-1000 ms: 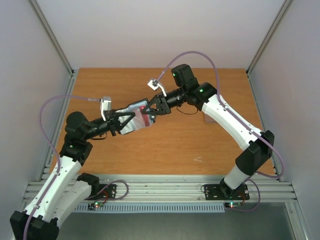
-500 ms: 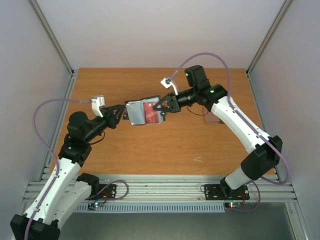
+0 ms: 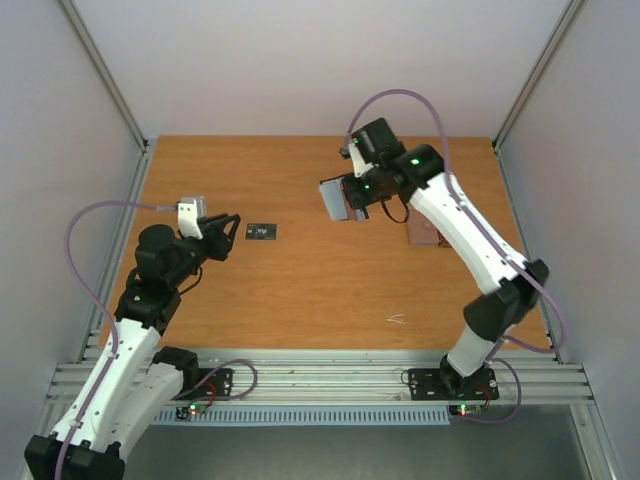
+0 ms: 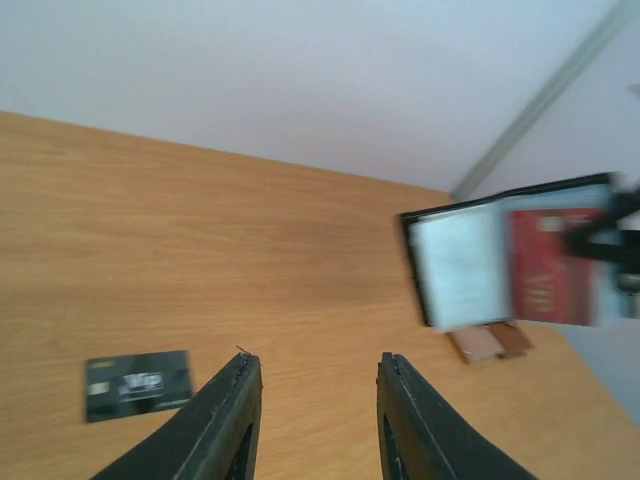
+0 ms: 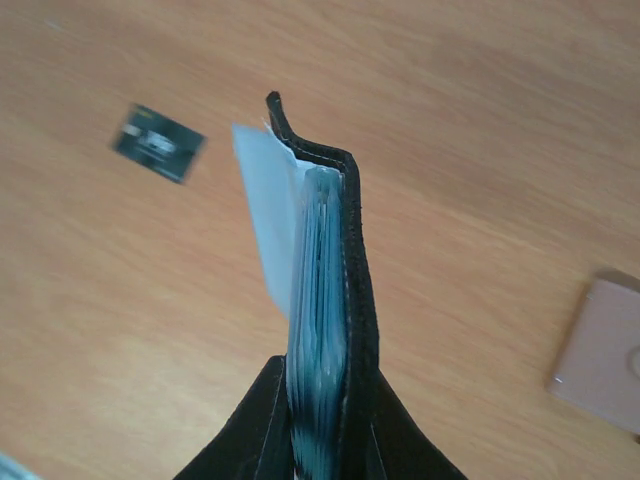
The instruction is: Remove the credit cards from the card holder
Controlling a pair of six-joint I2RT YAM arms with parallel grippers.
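An orange-brown wooden tabletop [image 3: 330,290] spreads beneath both grippers. On it lies a flat, two-tone brown, wallet-like rectangle with rounded corners [image 3: 425,236]. It sits to the right of the right gripper [image 5: 325,378] and well apart from it, and shows pale pinkish-brown at the right edge of the right wrist view. From the left gripper [image 3: 232,235] it lies far to the right. A small pale scuff [image 3: 397,320] marks the wood nearer the table's front edge than either gripper. Plain white walls [image 3: 300,70] rise beyond the far edge, with grey metal corner posts [image 3: 105,75]. A ribbed aluminium rail [image 3: 330,375] runs along the near edge, behind both grippers.
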